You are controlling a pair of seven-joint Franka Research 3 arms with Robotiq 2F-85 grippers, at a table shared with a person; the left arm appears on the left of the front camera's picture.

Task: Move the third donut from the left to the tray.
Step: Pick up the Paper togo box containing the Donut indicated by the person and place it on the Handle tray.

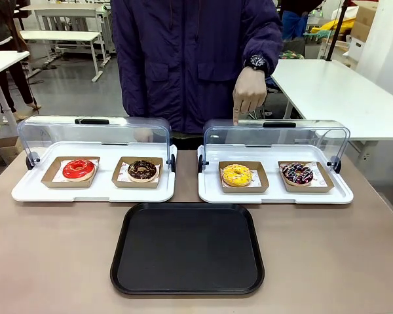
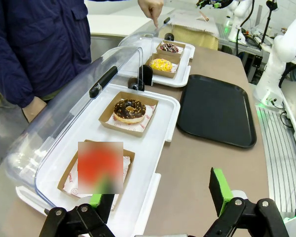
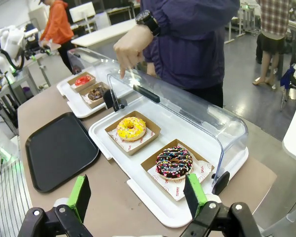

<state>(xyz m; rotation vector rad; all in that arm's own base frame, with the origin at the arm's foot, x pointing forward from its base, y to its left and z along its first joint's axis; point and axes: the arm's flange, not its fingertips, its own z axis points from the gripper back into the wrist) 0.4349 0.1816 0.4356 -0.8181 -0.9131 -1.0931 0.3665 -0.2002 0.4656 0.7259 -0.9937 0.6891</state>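
1. Nothing is picked up yet. My left gripper [image 2: 158, 197] and right gripper [image 3: 138, 193] both stand spread wide and hold nothing.
2. The yellow donut [image 1: 236, 174] sits in its cardboard holder [image 1: 243, 187], right of centre in the front view. It is in the right-hand white case [image 1: 275, 195], whose lid [image 1: 275, 136] is swung back. A person's hand [image 1: 249, 91] points down at that lid.
3. The tray [image 1: 187, 248] lies bare at lower centre.
4. Next, I judge, the right arm should reach in under the lid and pinch the holder's rim, not the icing.
5. Red print on the paper liners [image 3: 175, 186] is too small to read.
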